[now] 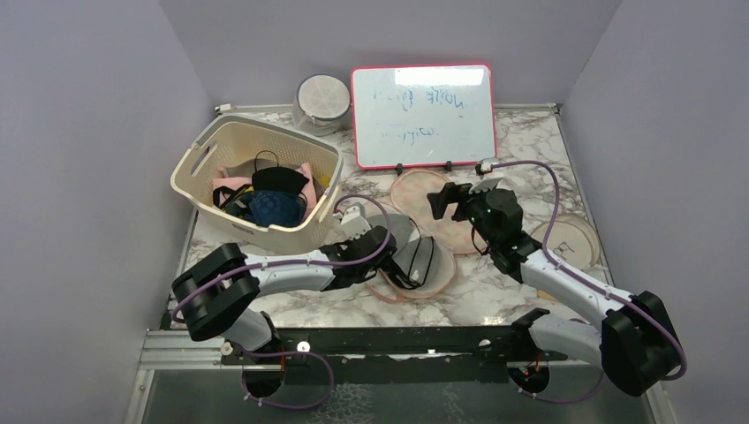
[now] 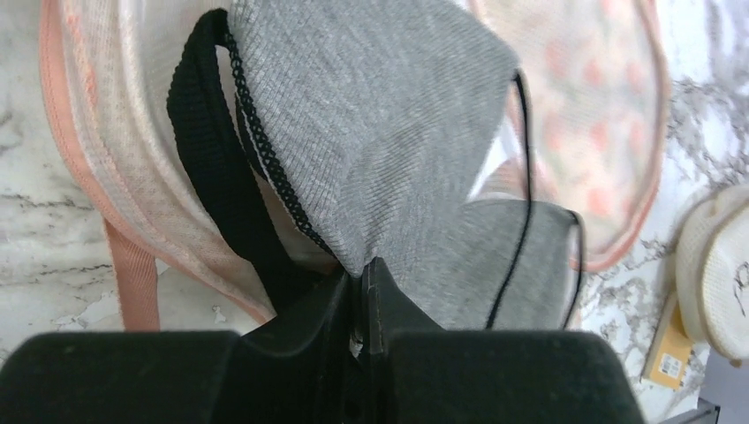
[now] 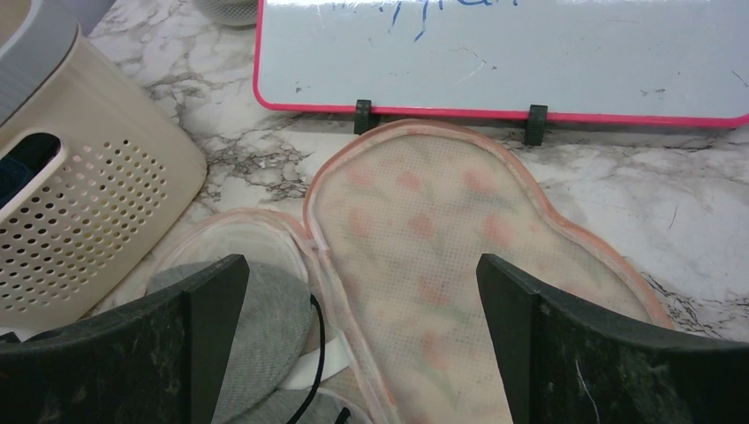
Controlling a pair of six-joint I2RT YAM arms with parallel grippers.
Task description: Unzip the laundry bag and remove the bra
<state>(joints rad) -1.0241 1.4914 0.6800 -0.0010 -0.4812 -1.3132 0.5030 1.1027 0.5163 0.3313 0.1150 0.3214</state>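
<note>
The laundry bag lies unzipped and spread open on the marble table, its printed half toward the whiteboard. It also shows in the right wrist view and the left wrist view. The grey bra with black edging lies on the near, pale pink half. My left gripper is shut on the bra's grey cup; a black strap hangs to the left. My right gripper is open and empty above the bag's printed half, with the bra at its left finger.
A cream perforated basket with dark and blue garments stands at the back left. A whiteboard leans on the back wall, a round mesh case beside it. Another round mesh case lies at the right.
</note>
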